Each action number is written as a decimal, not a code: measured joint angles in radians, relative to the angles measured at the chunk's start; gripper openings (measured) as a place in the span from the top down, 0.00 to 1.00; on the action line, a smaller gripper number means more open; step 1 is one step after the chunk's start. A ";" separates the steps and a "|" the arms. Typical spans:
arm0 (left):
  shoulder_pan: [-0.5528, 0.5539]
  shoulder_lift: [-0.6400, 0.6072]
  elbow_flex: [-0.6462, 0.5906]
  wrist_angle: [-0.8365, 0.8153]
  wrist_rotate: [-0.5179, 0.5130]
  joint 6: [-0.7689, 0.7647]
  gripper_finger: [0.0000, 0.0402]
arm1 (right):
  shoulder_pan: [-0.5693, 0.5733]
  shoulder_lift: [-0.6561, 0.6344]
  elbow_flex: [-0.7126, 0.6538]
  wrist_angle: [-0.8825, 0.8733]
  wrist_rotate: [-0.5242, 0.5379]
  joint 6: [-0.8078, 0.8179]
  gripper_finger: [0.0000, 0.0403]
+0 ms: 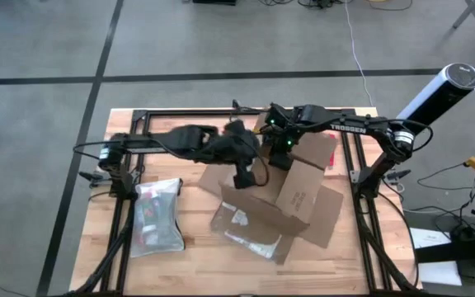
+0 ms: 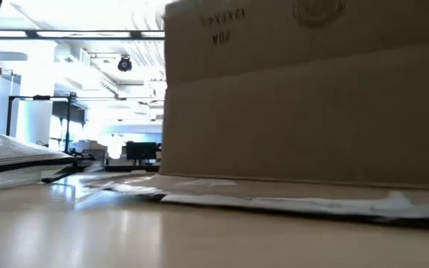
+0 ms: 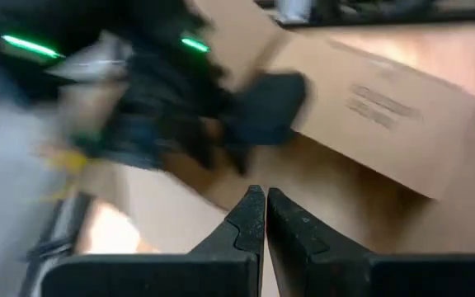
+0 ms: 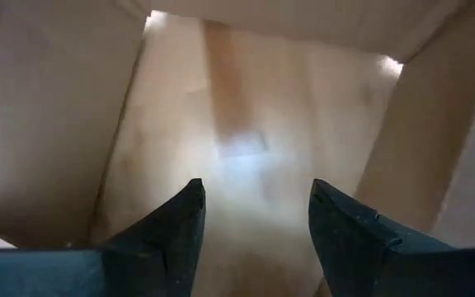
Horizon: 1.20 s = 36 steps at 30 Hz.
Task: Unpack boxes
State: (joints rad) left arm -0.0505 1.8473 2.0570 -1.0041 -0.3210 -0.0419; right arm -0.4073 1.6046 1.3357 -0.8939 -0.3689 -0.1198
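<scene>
1. Wooden tabletop [image 1: 97, 247] carried the whole scene, set on a grey floor with dark lines, and the brown cardboard box [image 1: 291, 194] lay near its middle with flaps spread outward.
2. From the right wrist view, the right gripper [image 4: 254, 223] was reaching into the box's open mouth, its two dark fingers [image 4: 176, 227] standing partly apart with nothing between them.
3. Ahead of those fingers lay the bare inner floor of the box [image 4: 237, 148]; no item showed there, though a pale patch may have been only glare.
4. Outward from it, the left gripper [image 3: 264, 216] hovered high above the box over its back left part, fingertips pressed together on nothing.
5. The box's long axis seemed to run from the table's far right towards its near middle, with the opening facing the right arm, so the right gripper was judged the nearer tool for any reach inside.
6. Beyond the box, a flat clear pouch [image 1: 250, 235] lay at its near edge, and a mesh pouch [image 1: 157, 216] sat well apart to the left.
</scene>
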 joint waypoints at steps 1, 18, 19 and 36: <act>0.000 0.013 -0.003 0.003 0.031 0.011 1.00 | -0.005 -0.012 0.000 0.002 0.011 0.005 0.59; 0.005 0.083 -0.031 0.148 0.108 0.172 1.00 | -0.024 -0.057 0.000 0.048 0.038 0.042 0.90; 0.006 0.083 -0.035 0.148 0.118 0.179 1.00 | -0.024 -0.057 0.000 0.054 0.039 0.042 0.92; 0.034 0.082 -0.159 0.108 -0.068 0.188 1.00 | -0.016 -0.058 0.001 0.145 -0.034 0.123 1.00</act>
State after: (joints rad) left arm -0.0164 1.9289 1.8985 -0.8965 -0.3892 0.1456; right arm -0.4228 1.5466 1.3369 -0.7486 -0.4024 0.0027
